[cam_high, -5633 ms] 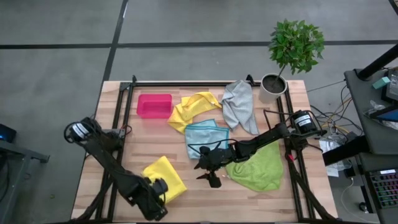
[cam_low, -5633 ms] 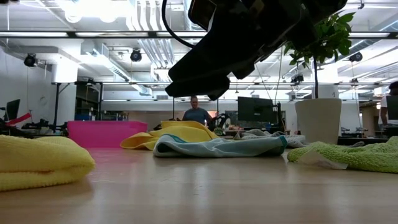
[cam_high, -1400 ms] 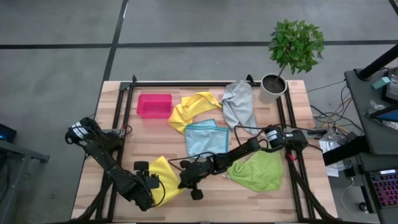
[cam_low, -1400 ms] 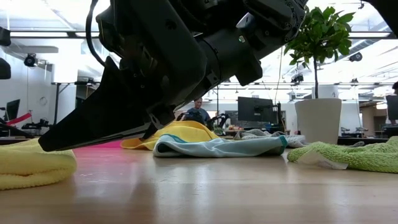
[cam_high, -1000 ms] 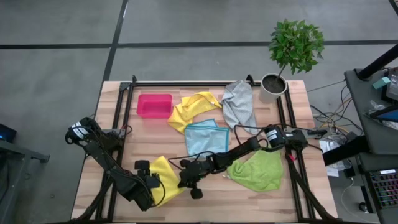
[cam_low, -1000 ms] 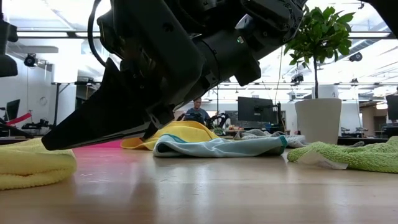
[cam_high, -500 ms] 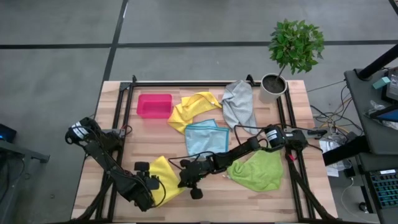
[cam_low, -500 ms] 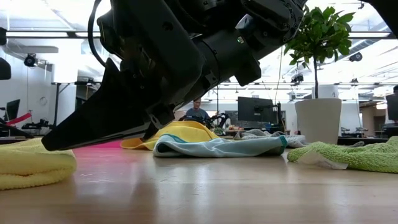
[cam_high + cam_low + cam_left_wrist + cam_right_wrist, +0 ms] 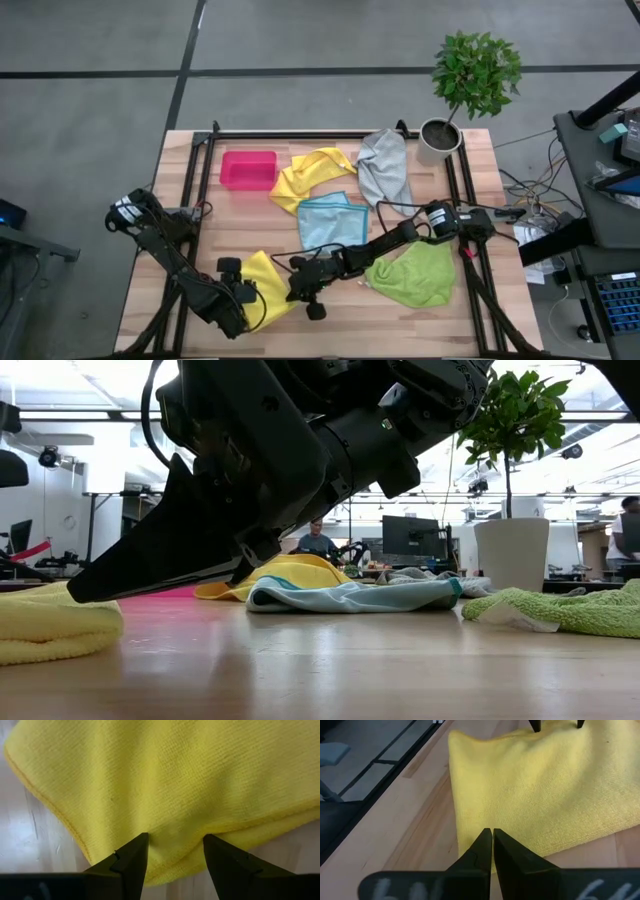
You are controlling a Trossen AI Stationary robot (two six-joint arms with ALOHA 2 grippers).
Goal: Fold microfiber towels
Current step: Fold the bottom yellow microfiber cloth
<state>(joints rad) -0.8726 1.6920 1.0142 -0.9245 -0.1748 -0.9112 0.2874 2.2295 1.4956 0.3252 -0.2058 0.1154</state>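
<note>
A folded yellow towel (image 9: pixel 268 283) lies flat near the table's front left, also in the left wrist view (image 9: pixel 175 780) and the right wrist view (image 9: pixel 535 790). My left gripper (image 9: pixel 175 840) points down, open, with its fingertips over the towel near one corner. My right gripper (image 9: pixel 492 832) is shut and slants down from the right, its tip at the towel's opposite edge (image 9: pixel 75 592). Another yellow towel (image 9: pixel 310 172), a light blue (image 9: pixel 330 220), a grey (image 9: pixel 385 170) and a lime green one (image 9: pixel 415 272) lie loose on the table. My left gripper's open fingertips (image 9: pixel 142 845) come from above onto the towel's top layer (image 9: pixel 175 827), close to a corner; nothing is pinched, and whether they touch the cloth I cannot tell. My right gripper's shut tip stands at the towel's edge (image 9: pixel 485 822); whether it touches, I cannot tell.
A pink bin (image 9: pixel 247 170) stands at the far left and a potted plant (image 9: pixel 438 140) at the far right corner. Black frame rails (image 9: pixel 197 200) run along both table sides. People show in the room beyond the table (image 9: pixel 318 543).
</note>
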